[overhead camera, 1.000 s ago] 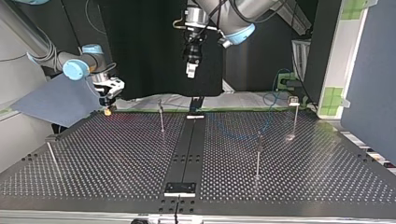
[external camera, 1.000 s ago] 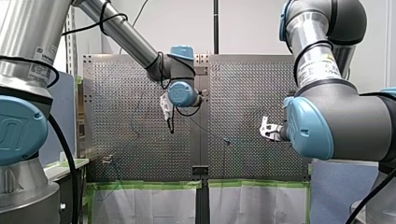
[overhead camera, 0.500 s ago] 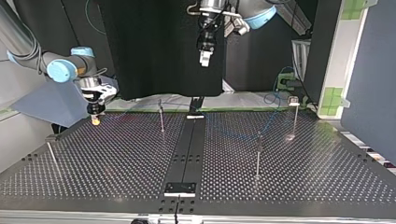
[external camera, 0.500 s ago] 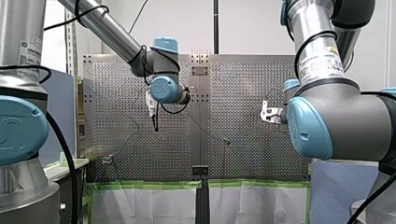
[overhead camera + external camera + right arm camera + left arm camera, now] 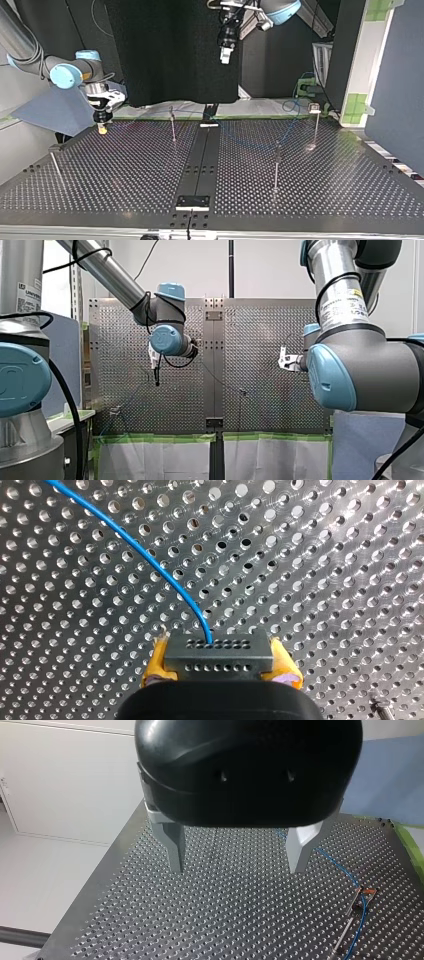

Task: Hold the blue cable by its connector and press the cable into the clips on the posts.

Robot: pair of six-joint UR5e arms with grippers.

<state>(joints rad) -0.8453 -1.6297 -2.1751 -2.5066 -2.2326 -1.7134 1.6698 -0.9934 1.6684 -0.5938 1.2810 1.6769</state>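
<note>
Upper left of the front view, a sticker point(image 5: 28, 290) on my left arm point(image 5: 15, 260) seems to read UNIVERSAL. At the top view's left, my right gripper point(image 5: 102, 128) pinches the connector point(image 5: 218, 656) between yellow pads. The blue cable point(image 5: 150, 560) leaves it pointing ahead, then curves aside. Thin posts point(image 5: 173, 126) stand mid-table. Upper middle, my left gripper point(image 5: 236, 867) hangs spread, empty.

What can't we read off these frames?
Clips on the posts: top view, too small to show whether the blue cable sits in any.
Lower part of the connector: right wrist view, hidden behind my right gripper.
Cable's far end: right wrist view, cut off by the edge.
</note>
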